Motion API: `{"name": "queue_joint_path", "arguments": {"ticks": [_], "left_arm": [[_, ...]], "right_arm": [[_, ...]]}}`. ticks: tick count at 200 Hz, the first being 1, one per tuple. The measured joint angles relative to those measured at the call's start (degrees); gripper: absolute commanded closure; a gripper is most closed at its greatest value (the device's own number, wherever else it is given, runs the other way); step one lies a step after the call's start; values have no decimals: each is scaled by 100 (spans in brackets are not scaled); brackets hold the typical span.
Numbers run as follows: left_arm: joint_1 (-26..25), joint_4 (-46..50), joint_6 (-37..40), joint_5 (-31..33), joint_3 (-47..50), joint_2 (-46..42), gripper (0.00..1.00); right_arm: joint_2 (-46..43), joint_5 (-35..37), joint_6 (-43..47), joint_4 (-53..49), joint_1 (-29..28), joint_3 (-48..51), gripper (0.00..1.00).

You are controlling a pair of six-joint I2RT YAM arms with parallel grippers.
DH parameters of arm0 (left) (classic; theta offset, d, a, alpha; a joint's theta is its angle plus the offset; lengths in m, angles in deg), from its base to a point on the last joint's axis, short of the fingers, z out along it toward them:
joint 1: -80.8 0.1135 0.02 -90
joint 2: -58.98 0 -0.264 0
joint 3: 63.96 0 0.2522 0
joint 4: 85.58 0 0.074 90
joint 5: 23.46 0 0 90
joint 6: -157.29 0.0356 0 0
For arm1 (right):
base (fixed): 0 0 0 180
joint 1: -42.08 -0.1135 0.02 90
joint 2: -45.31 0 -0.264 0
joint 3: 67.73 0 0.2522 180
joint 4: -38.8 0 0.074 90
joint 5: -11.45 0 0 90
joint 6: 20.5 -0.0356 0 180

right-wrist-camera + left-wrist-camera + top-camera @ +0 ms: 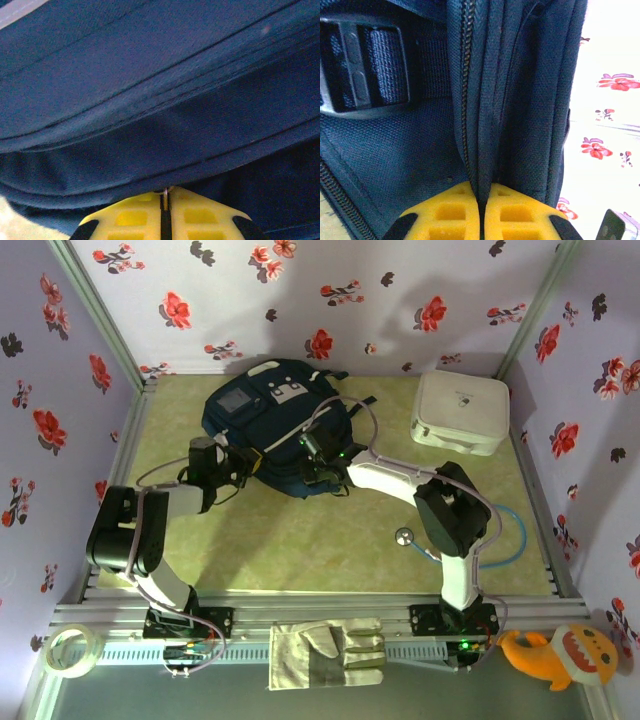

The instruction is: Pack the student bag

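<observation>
A navy backpack lies flat at the back of the green table, its grey panel and white patches facing up. The left gripper meets the backpack's near-left edge, and the right gripper meets its near-right edge. A white zip case sits well apart at the back right. A stethoscope lies beside the right arm. On the front rail rest a tape roll, a work glove and an orange plush shark.
</observation>
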Motion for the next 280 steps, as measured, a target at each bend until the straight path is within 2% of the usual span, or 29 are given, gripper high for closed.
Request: {"name": "queue_joint_path", "arguments": {"ticks": [34, 62, 77, 126, 165, 202, 228, 251, 280], "left_arm": [[20, 297, 210, -2, -76, -122, 100], [24, 581, 396, -76, -136, -238, 100], [24, 743, 490, -133, -195, -258, 100], [118, 1851, 1119, -131, -688, -280, 100], [297, 3012, 1958, 127, -1416, -284, 100], [560, 3357, 2455, 651, -1620, -289, 78], [761, 3469, 2599, 1143, -1617, -420, 58], [883, 3550, 2643, 1504, -1523, -859, 48], [931, 3611, 2516, 1655, -1093, -1543, 41]], "right_arm": [[-306, 378, -212, 13, 190, 306, 96], [-544, 339, -444, 39, 640, 450, 99], [-632, 297, -461, 55, 697, 514, 100], [-1058, 219, -446, 59, 361, 887, 100], [-1268, -232, -540, 468, -142, 1156, 100], [-1095, -828, -833, 1088, -446, 1108, 100], [-697, -1016, -975, 1231, -555, 817, 100], [-494, -1069, -1019, 1228, -595, 592, 100], [-278, -1130, -1019, 1172, -595, 210, 100]]}}
